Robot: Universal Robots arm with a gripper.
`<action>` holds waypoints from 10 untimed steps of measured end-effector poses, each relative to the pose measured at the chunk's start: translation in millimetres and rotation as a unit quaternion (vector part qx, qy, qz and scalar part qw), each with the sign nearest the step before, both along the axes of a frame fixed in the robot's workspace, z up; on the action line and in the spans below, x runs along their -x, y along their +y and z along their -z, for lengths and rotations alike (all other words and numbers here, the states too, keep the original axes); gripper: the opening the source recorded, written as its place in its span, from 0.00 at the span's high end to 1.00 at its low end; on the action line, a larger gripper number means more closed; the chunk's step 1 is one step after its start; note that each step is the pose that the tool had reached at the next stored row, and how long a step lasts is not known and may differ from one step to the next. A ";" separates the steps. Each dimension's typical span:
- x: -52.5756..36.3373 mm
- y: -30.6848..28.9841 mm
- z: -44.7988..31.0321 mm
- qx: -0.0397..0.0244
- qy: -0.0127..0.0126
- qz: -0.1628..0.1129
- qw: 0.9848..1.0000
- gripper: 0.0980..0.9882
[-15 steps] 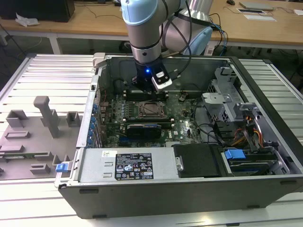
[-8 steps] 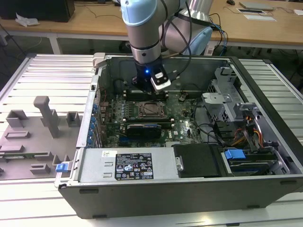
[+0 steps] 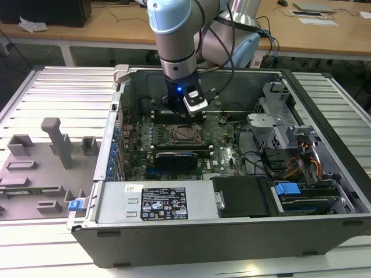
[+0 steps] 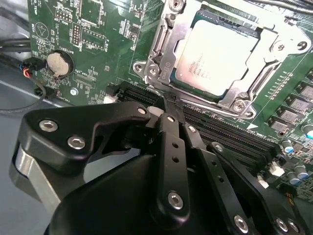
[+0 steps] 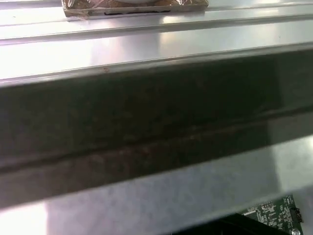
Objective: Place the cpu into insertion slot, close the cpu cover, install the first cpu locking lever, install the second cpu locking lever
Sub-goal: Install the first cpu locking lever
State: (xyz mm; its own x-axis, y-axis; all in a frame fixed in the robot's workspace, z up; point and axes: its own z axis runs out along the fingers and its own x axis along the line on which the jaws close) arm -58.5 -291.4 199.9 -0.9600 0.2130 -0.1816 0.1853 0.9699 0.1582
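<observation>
Jaws pressed together, holding nothing: the black gripper (image 4: 168,105) hovers just beside the insertion slot (image 4: 215,58), where the cpu (image 4: 215,51) lies seated under the closed cpu cover (image 4: 159,41). Print on the chip is too small to read. In the exterior view, the gripper (image 3: 184,116) hangs inside the open computer case (image 3: 232,231), just behind the slot (image 3: 184,134). A round coin battery (image 4: 58,62) sits well apart on the green motherboard (image 4: 112,44).

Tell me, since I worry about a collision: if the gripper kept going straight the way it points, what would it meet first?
Probably the black memory slots beside the insertion slot; the gripper points at the motherboard just short of the seated cpu. Depth is unclear.
</observation>
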 end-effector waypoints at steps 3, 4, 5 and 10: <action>-0.1 0.2 2.2 0.000 0.000 0.004 1.000 0.99; 0.0 0.0 2.5 0.000 0.000 0.005 1.000 0.99; 0.0 0.0 2.5 0.000 0.000 0.005 1.000 0.99; 0.1 0.1 -3.7 0.002 0.000 0.006 1.000 0.99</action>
State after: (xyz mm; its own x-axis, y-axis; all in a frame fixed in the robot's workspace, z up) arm -58.6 -291.4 203.6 -0.9575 0.2231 -0.1828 0.1961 0.9683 0.1545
